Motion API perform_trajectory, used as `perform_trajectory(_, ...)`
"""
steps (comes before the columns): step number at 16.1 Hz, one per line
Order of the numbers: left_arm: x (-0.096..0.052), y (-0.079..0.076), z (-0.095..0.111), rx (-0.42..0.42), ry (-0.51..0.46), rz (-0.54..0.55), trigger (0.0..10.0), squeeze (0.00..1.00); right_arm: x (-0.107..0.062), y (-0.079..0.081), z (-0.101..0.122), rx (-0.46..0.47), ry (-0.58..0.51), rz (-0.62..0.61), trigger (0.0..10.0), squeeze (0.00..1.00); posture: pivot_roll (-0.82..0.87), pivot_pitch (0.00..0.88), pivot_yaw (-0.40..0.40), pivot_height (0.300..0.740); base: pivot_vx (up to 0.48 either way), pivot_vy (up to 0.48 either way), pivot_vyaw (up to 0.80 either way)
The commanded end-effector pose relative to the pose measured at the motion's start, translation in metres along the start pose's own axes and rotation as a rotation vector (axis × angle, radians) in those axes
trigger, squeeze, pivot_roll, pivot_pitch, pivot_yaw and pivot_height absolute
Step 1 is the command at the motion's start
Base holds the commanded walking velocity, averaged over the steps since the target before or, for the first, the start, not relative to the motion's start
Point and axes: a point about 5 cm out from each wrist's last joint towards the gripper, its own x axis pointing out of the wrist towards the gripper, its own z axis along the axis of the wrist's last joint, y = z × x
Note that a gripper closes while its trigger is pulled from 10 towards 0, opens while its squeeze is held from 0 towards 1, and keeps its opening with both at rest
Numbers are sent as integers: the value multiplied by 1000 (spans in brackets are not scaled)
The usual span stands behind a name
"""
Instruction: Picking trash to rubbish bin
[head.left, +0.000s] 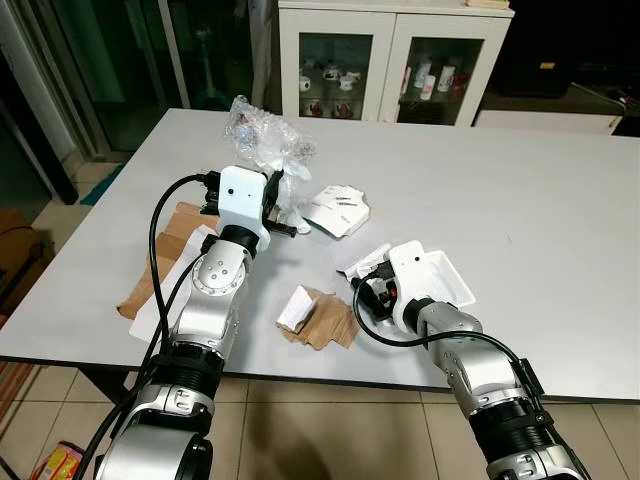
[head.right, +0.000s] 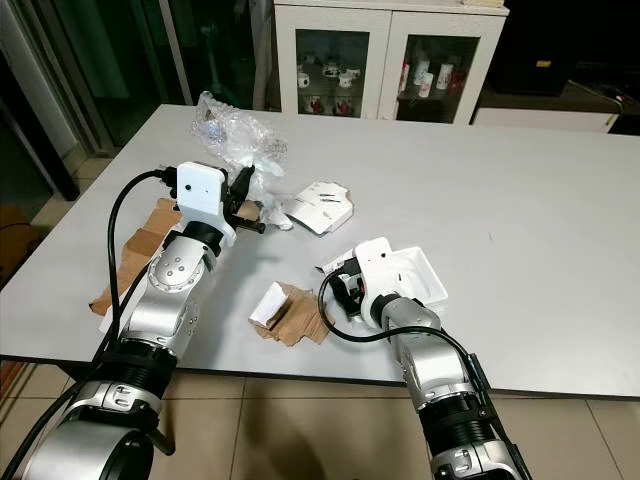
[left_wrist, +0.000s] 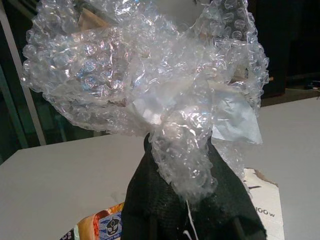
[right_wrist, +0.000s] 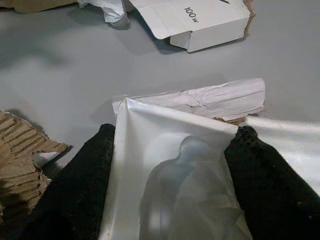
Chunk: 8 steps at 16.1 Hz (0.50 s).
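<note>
Left tool (head.left: 283, 205) is raised above the grey desk (head.left: 520, 210), its black fingers (left_wrist: 165, 200) pinched together on a crumpled wad of bubble wrap (head.left: 262, 140), which hangs off the surface. Right tool (right_wrist: 172, 135) sits low over the desk's near edge with its two fingers closed on the edges of a white plastic tray (head.left: 440, 275) that is tilted between them. Torn corrugated cardboard (head.left: 325, 320) lies just beside it, and an opened white carton (head.left: 338, 208) rests farther in.

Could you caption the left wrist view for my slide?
Left gripper shut on crumpled bubble wrap, lifted above the grey table.
</note>
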Motion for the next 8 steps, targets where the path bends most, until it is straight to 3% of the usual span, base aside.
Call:
perform_trajectory(1,0,-2,-3,16,22,-21,10000,0,-3,-6,-27,20,116,-33,0,0,22,0,-11,740,0,0,0)
perform_trajectory(8,0,-3,-4,13,23,-19,10000,0,-2,-10,-24,25,102,-60,0,0,23,1,-10,740,0,0,0)
